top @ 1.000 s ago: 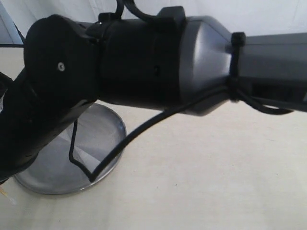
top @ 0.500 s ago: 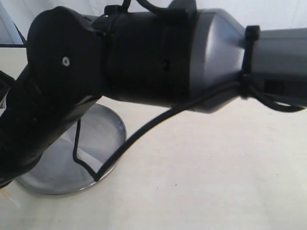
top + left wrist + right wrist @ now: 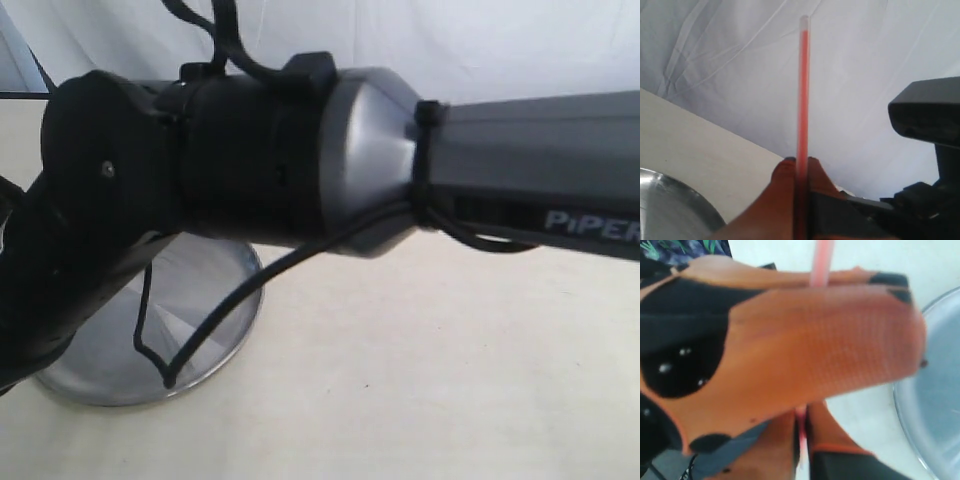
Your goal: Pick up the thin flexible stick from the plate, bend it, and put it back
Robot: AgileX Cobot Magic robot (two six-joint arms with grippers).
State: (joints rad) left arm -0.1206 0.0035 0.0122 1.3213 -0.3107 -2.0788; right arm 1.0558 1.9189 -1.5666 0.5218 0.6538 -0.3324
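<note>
Three steps, one done: the thin flexible stick (image 3: pixel 803 90) is off the plate (image 3: pixel 110 385) and in hand. It reads straight in the left wrist view, so I judge the bend not yet made. The return to the plate is also left to do.
Right arm (image 3: pixel 300 160): stretched level across the exterior view, past the middle, with its wrist bulk above the plate.
Left arm (image 3: pixel 40 290): not clearly in sight beside the plate, by the table edge on the left of the exterior view.
Table (image 3: pixel 450 380): pale, meeting a white backdrop (image 3: pixel 450 40) along its far edge.
Plate: on the table toward that left edge, partly hidden under the right arm. A loop of black cable (image 3: pixel 230 310) hangs in front of it. Its visible part holds nothing.
Left end effector (image 3: pixel 800 166): pinched tight on the stick, which stands straight up out of it with the pale tip on top.
Right end effector (image 3: pixel 801 427): narrow and clamped on the stick close beside the left one's broad orange finger (image 3: pixel 830 340).
Stick: gripped by both end effectors and held above the table beside the plate's rim, touching neither.
</note>
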